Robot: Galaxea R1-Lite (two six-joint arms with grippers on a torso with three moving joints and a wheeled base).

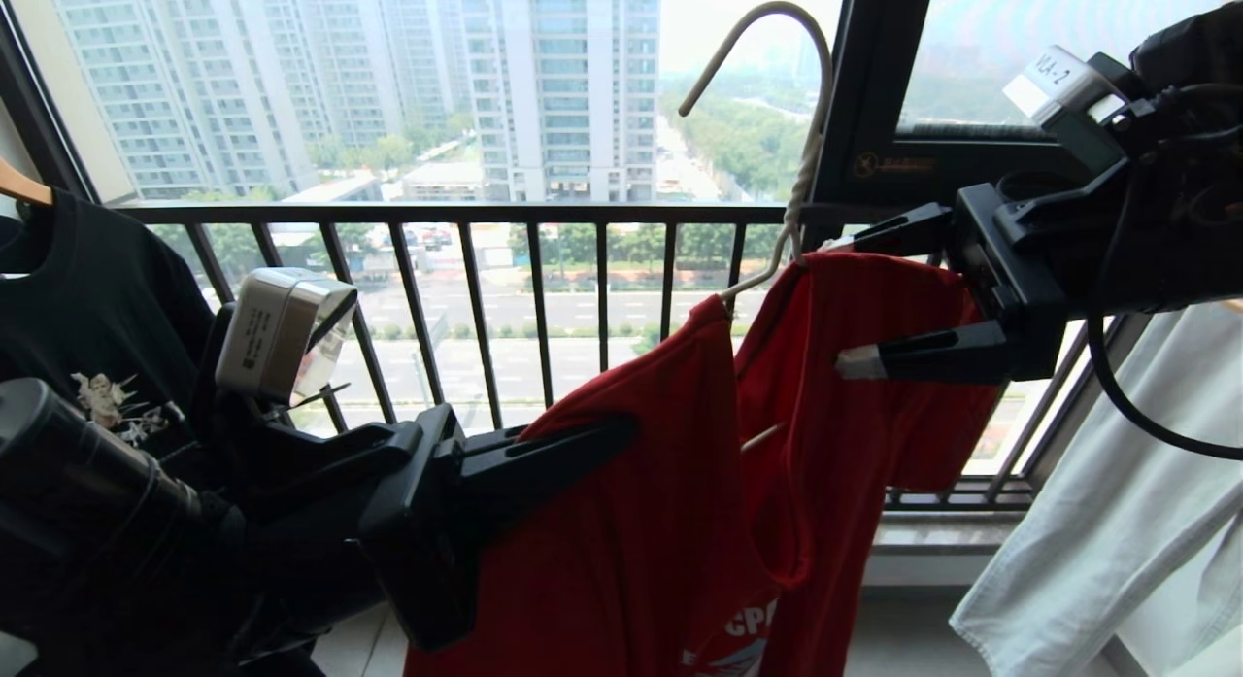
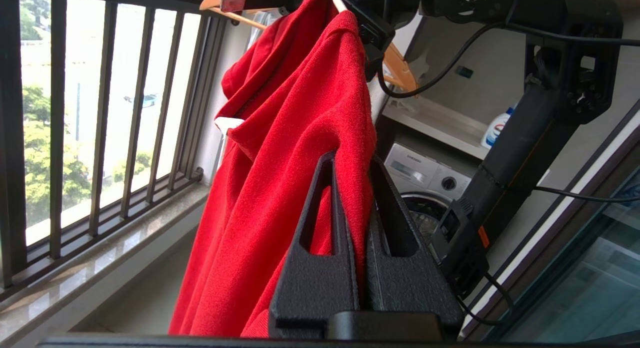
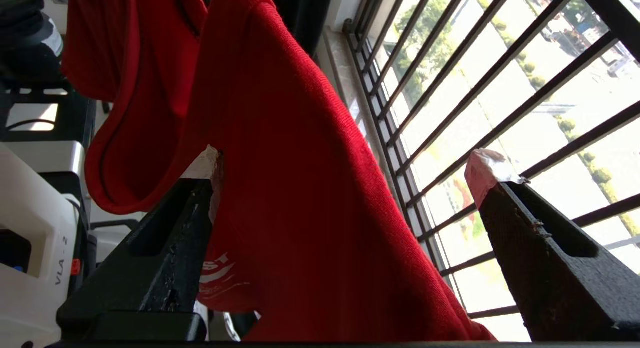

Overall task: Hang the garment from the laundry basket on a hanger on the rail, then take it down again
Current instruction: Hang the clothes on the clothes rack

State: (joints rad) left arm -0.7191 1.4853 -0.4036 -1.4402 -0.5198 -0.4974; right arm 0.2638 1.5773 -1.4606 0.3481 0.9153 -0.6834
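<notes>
Head view shows my left gripper (image 1: pixel 583 439) clenched on the red shirt (image 1: pixel 660 522) at seven o'clock of the hanger (image 1: pixel 791 152), my right gripper (image 1: pixel 859 298) released wide, so I'd steady the cloth before regrasping.

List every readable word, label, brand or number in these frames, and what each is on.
"VLA-2": white tag on the right arm.
"VLA - 2": white housing.
"SAMSUNG": washing machine, barely legible.
"CPR": partial white lettering on the red T-shirt.
Grey camera module: print too small to read.
Window frame sticker: blurred.
</notes>
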